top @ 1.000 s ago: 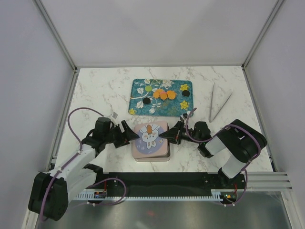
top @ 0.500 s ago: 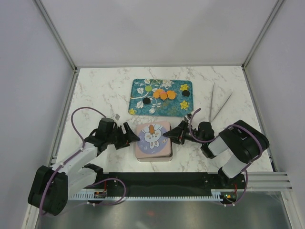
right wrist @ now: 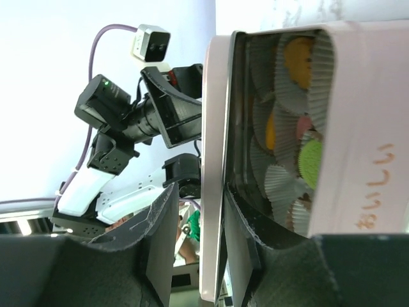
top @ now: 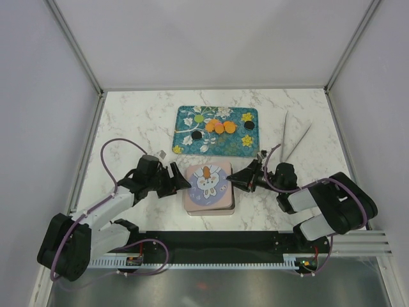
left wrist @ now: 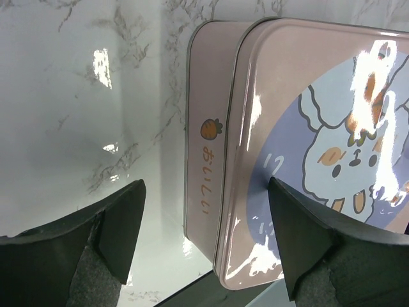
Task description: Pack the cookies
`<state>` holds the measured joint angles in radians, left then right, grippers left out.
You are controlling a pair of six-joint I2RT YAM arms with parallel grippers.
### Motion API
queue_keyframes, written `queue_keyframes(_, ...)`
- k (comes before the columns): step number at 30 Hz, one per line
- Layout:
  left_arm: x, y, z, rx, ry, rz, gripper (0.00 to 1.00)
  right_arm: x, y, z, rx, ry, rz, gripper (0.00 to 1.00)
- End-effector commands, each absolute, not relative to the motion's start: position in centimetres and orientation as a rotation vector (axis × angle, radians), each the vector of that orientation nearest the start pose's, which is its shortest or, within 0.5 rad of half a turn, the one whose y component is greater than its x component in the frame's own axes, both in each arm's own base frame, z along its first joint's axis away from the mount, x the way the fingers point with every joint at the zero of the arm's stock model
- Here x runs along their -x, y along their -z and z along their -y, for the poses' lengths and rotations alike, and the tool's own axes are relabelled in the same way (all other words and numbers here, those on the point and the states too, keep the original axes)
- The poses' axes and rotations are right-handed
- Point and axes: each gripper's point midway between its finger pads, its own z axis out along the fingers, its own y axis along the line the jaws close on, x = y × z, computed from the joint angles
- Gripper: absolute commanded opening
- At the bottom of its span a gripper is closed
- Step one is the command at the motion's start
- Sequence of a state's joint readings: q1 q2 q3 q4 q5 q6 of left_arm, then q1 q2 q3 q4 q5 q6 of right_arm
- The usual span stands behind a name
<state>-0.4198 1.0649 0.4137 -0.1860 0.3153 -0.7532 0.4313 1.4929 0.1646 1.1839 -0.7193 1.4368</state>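
Several cookies [top: 219, 127], orange, black and light green, lie on the teal flowered tray [top: 250, 144]. More cookies [right wrist: 297, 54] sit in paper cups inside the pink tin [right wrist: 358, 128]. The tin's rabbit lid [top: 208, 181] rests on it, lifted at the right side. My right gripper [top: 235, 177] straddles that raised lid rim [right wrist: 211, 128]. Its jaws are open, with a gap between the outer finger [right wrist: 160, 236] and the rim. My left gripper [top: 181, 182] is open at the tin's left wall [left wrist: 204, 147], one finger [left wrist: 300, 236] over the lid and the other [left wrist: 121, 224] above the marble.
Grey tongs [top: 291, 137] lie on the marble to the right of the tray. White walls close in the table on three sides. A metal rail [top: 217, 246] runs along the near edge between the arm bases.
My right gripper's jaws have widened round the lid rim, and its wrist has shifted right. The tin has slid slightly right. My left gripper has stayed at the tin's left side.
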Motion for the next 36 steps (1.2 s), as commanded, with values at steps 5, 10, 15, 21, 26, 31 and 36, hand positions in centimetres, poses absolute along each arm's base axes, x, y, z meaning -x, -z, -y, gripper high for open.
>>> queue_keyframes(5,-21.1,-5.6,18.5,0.212,0.828,-2.532,0.84,-20.1,-11.1,-23.6,-0.376,-1.797,-2.125,0.41)
queue_keyframes(10,-21.1,-5.5,18.8,0.206,0.821,-2.541,0.84,-20.4,-10.0,-22.4,-0.405,-1.717,-2.165,0.41)
queue_keyframes(15,-21.2,-5.6,19.0,0.201,0.817,-2.542,0.84,-20.8,-9.2,-21.0,-0.402,-1.593,-2.216,0.41)
queue_keyframes(21,-21.4,-6.1,19.5,0.189,0.826,-2.534,0.84,-21.2,-8.5,-19.8,-0.365,-1.444,-2.274,0.44)
queue_keyframes(26,-21.5,-6.9,20.1,0.169,0.832,-2.527,0.84,-21.2,-8.6,-19.0,-0.295,-1.302,-2.307,0.65)
queue_keyframes(31,-21.5,-7.7,20.9,0.144,0.833,-2.526,0.84,-21.3,-9.4,-20.1,-0.19,-1.213,-2.314,0.74)
queue_keyframes(36,-21.5,-8.1,21.4,0.132,0.832,-2.533,0.84,-21.0,-8.7,-21.4,-0.127,-1.164,-2.351,0.75)
